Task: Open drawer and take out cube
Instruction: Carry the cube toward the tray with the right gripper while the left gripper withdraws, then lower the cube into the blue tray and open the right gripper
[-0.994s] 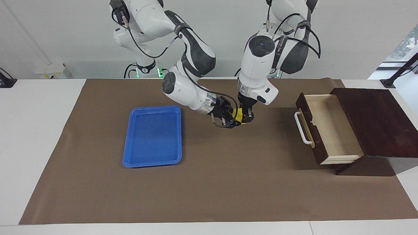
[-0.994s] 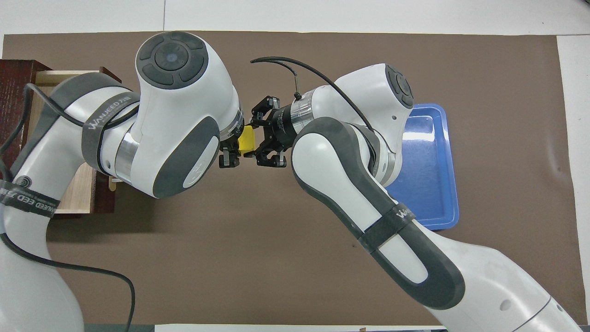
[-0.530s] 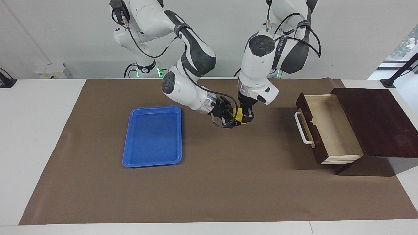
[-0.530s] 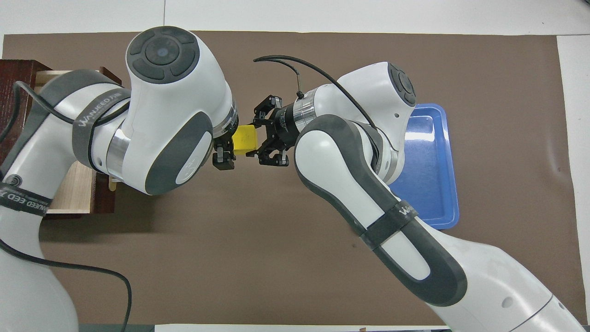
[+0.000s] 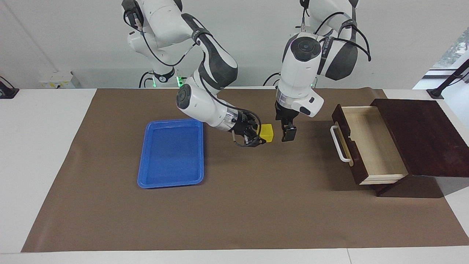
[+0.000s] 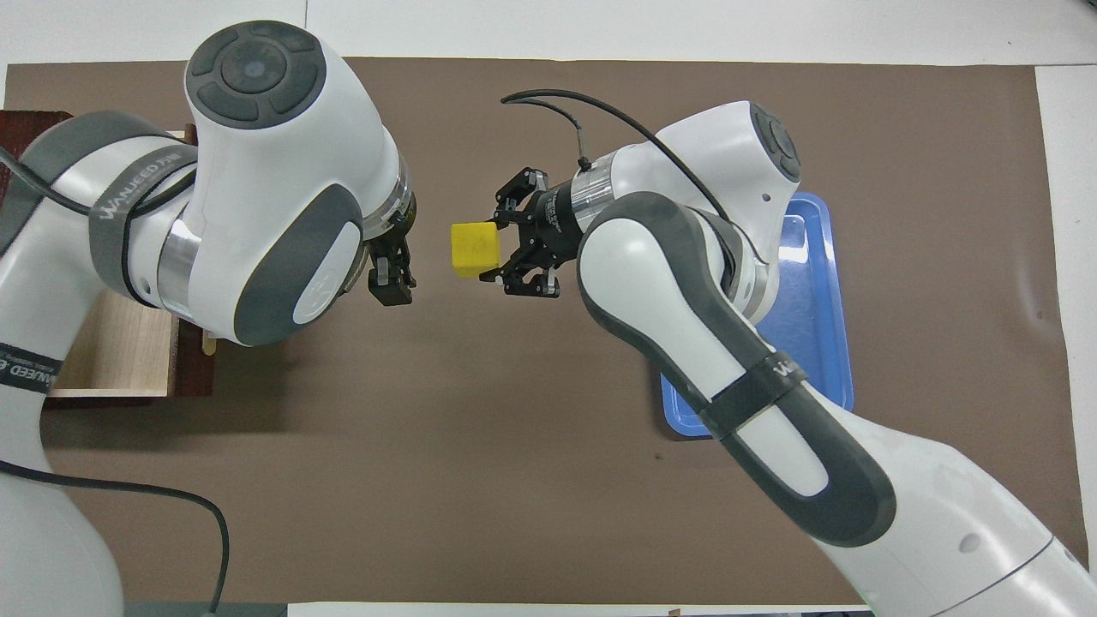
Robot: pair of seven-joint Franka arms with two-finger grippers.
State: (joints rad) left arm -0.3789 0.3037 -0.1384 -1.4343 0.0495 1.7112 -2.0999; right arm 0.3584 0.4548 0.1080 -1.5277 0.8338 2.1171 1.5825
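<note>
Two white robot arms work above a brown mat [image 5: 234, 205] that covers most of a white table [image 5: 40, 146]. The right gripper [image 5: 261, 136] is up in the air over the middle of the mat, pointing sideways toward the other arm, and its fingers are clamped on a small yellow cube [image 5: 266, 132]. In the overhead view the cube [image 6: 476, 249] sticks out past the fingertips, fully clear of the left gripper [image 6: 392, 278].

The left gripper [image 5: 288, 132] hangs just beside the cube, toward the left arm's end of the table, pointing straight down over bare mat. Its jaws are spread apart and grip nothing; a clear gap separates it from the cube.

At the left arm's end of the table sits a dark wooden box [image 5: 421, 139]. Its drawer [image 5: 370, 145] is pulled well out toward the middle of the table, showing a pale wood interior with nothing visible inside. A white bar handle [image 5: 339, 143] runs across the drawer's front.

Toward the right arm's end of the mat lies a blue tray [image 5: 171, 152], flat and holding nothing. In the overhead view the right arm covers part of the tray [image 6: 814, 300].
</note>
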